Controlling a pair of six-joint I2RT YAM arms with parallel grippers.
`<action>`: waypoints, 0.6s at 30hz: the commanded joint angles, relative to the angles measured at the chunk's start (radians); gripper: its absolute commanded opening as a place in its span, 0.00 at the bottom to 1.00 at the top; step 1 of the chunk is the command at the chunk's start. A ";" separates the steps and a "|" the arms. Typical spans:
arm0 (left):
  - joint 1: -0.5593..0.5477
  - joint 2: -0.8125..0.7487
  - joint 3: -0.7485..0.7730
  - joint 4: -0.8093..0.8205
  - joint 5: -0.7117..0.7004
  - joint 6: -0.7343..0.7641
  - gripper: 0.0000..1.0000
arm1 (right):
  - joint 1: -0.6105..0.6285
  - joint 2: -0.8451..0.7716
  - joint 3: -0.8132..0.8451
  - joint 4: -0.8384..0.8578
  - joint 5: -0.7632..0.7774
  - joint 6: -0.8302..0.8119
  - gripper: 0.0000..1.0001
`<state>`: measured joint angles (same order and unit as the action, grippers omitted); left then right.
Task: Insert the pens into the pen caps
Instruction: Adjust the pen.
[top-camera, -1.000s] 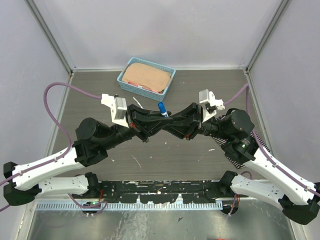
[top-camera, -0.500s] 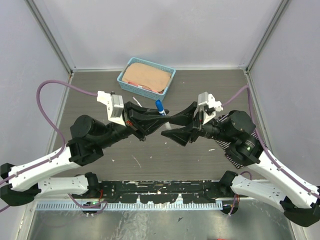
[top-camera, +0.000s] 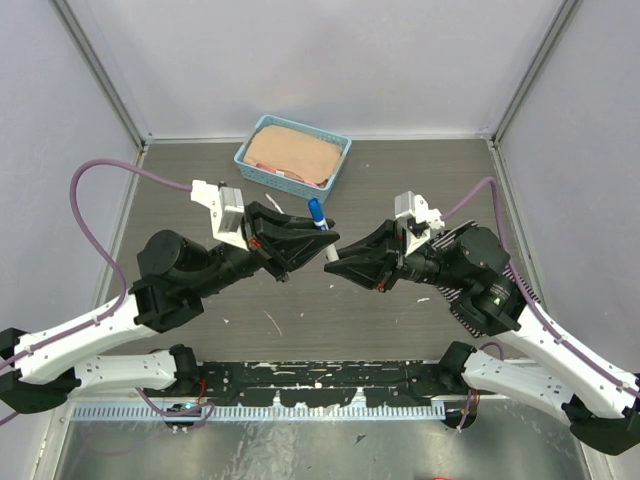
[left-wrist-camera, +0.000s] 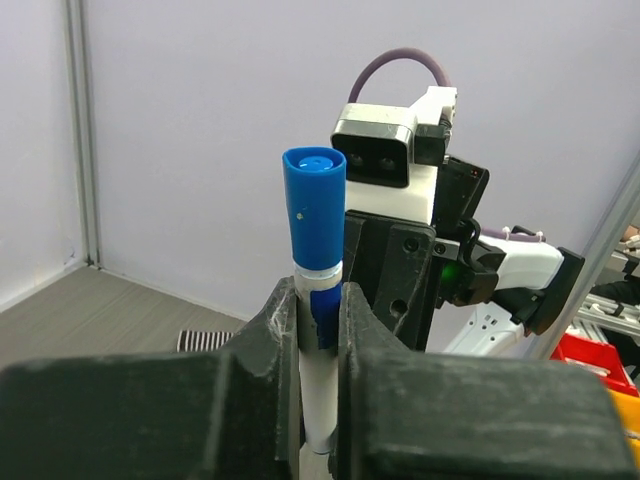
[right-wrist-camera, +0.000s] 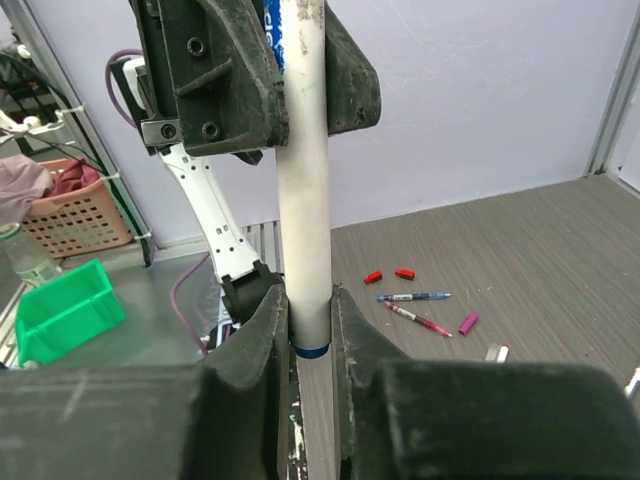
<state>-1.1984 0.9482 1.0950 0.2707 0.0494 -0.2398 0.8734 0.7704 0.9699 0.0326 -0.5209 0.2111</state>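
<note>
Both clamped on one pen (right-wrist-camera: 303, 150): left claw (left-wrist-camera: 318, 310), right claw (right-wrist-camera: 308, 310); basket (top-camera: 262, 170), loose pens (right-wrist-camera: 413, 297) nearby.

I drew the right gripper (top-camera: 333, 262) back off the left gripper (top-camera: 320, 240); their crossed fingers came apart, ending tip to tip on the pen (top-camera: 315, 210).

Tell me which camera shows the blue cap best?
The left wrist view: the blue cap sits close and whole on the pen in the left gripper. Top external shows the whole cap, but small; right wrist hides nearly all of it.
</note>
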 joint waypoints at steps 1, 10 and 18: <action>-0.004 -0.006 -0.012 0.012 0.004 0.002 0.27 | -0.002 -0.002 -0.004 0.120 0.022 0.063 0.01; -0.004 0.000 -0.055 0.034 0.000 -0.021 0.39 | -0.002 0.000 -0.007 0.169 0.026 0.083 0.01; -0.005 0.013 -0.064 0.056 0.005 -0.051 0.23 | -0.002 0.011 -0.001 0.163 0.021 0.086 0.01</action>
<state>-1.1995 0.9558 1.0397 0.2821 0.0456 -0.2714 0.8742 0.7765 0.9527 0.1284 -0.5060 0.2878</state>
